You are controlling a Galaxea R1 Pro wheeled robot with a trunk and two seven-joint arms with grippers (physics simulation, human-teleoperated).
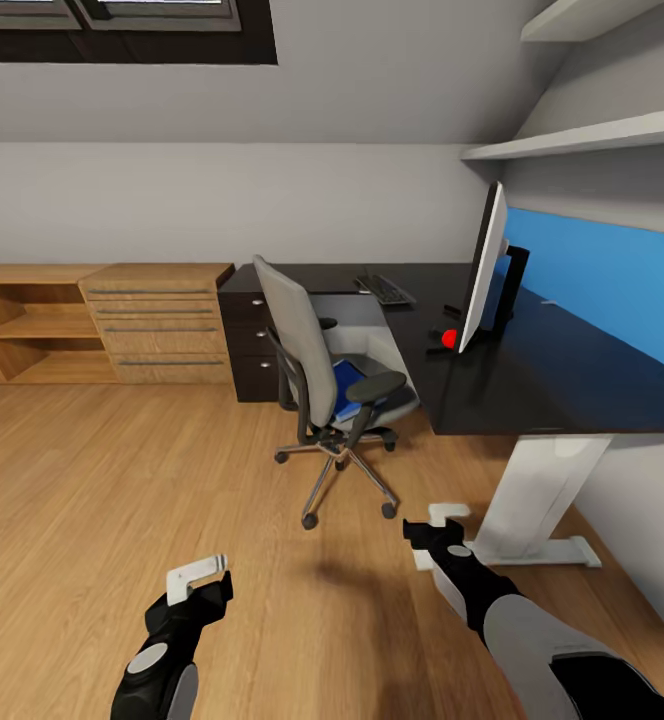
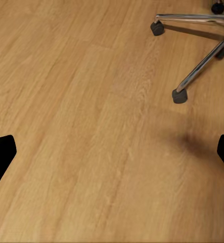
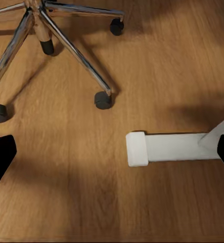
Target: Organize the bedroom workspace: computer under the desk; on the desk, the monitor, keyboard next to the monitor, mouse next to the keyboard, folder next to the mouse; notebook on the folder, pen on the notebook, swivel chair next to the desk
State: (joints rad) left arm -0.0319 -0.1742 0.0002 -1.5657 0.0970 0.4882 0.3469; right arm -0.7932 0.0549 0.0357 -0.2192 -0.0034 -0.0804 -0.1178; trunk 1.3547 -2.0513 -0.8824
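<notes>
Both claws (image 2: pixel 112 152) wide open, empty

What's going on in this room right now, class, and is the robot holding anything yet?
Nothing is held. The left gripper and right gripper hang open over the wooden floor. Ahead, the swivel chair stands by the black desk, with the blue folder on its seat. The monitor and keyboard are on the desk, a red object at the monitor's base.
</notes>
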